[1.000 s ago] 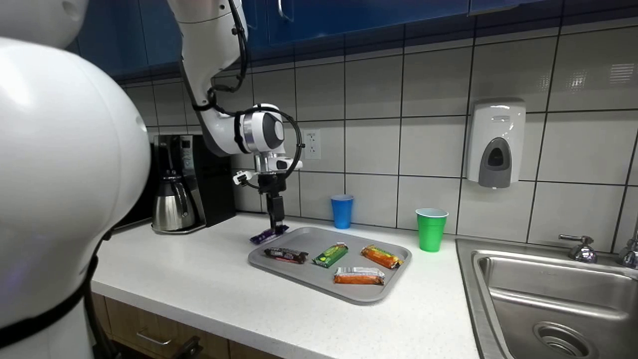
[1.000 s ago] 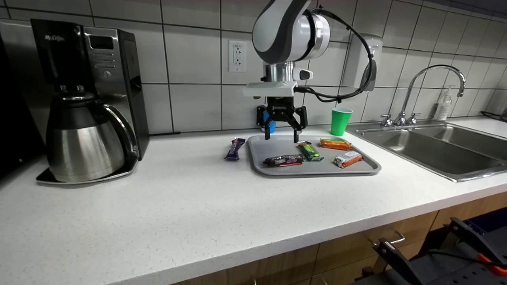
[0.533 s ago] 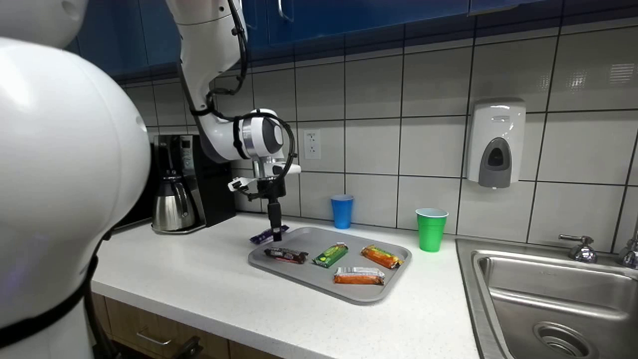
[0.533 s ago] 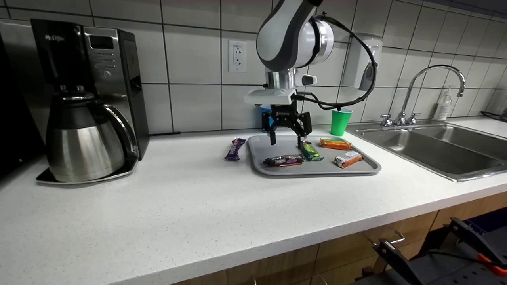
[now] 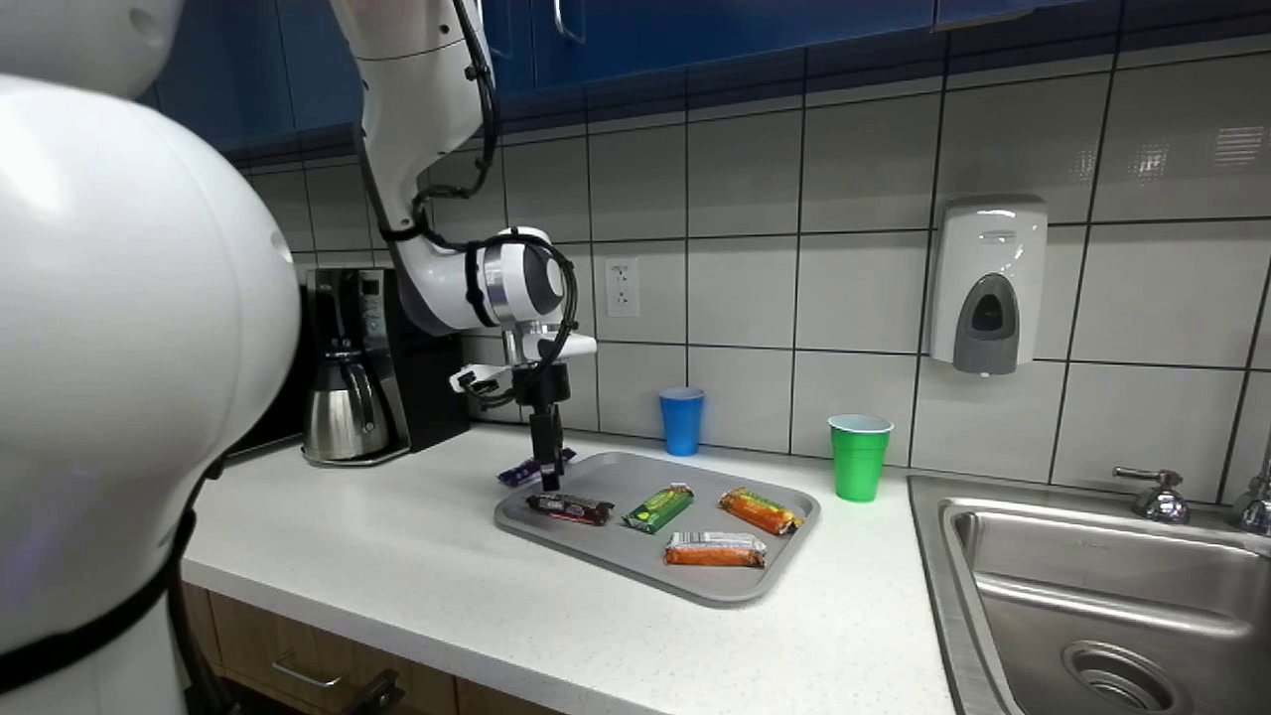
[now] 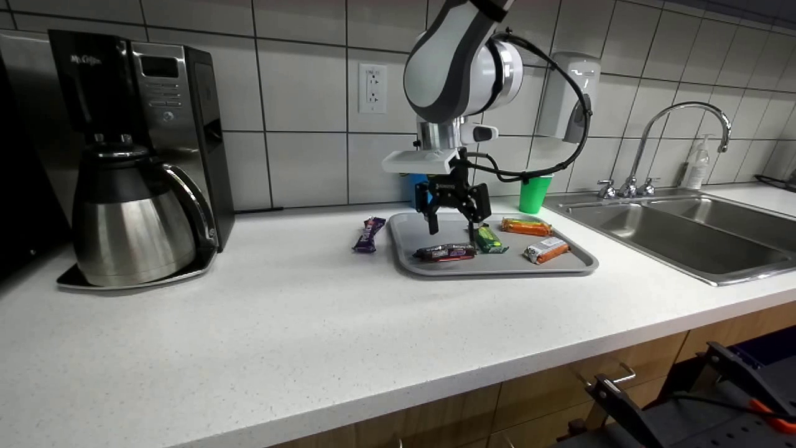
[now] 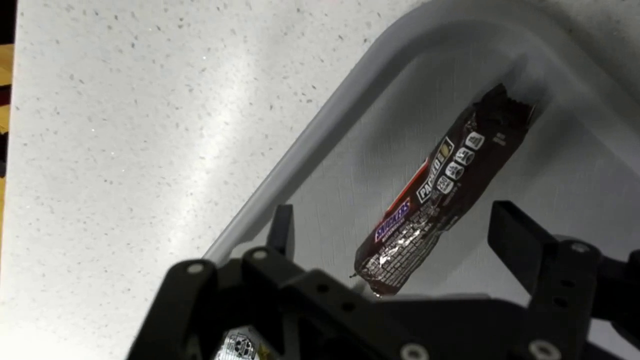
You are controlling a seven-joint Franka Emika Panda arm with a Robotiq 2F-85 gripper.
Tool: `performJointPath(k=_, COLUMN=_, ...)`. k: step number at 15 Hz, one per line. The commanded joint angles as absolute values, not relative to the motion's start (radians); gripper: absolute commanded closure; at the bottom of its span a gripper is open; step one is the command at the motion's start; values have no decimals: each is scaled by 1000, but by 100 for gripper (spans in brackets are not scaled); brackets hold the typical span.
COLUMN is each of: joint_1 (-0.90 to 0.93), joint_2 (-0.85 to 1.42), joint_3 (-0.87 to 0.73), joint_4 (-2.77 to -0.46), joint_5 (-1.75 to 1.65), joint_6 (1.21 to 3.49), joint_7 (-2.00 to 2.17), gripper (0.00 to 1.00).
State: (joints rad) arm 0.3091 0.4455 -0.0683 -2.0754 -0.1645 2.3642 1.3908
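The jaws hang spread wide and empty over the gray tray (image 6: 504, 264). Below them, toward the near side, the brown Snickers bar (image 7: 442, 195) lies in its left end, long axis oblique to their gap.

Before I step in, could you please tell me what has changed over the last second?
The end effector has come down and slightly away from the tiled wall, toward the Snickers bar, turning a little. Its jaws stay open, so nothing was taken hold of or let go. The Snickers bar, tray, purple-wrapped bar, blue cup and green cup stayed as they were.
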Motion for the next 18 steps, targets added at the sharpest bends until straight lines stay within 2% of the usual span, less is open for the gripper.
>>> performJointPath(k=1, joint_1=308, joint_2=466, joint_3=-68, joint_4=-2067, joint_5=-190, joint_6=2376, joint_7=1448, gripper=0)
performJointPath(k=18, joint_1=308, joint_2=547, joint_3=-100, joint_4=-2016, joint_5=-180, joint_6=2452, joint_7=1483, gripper=0)
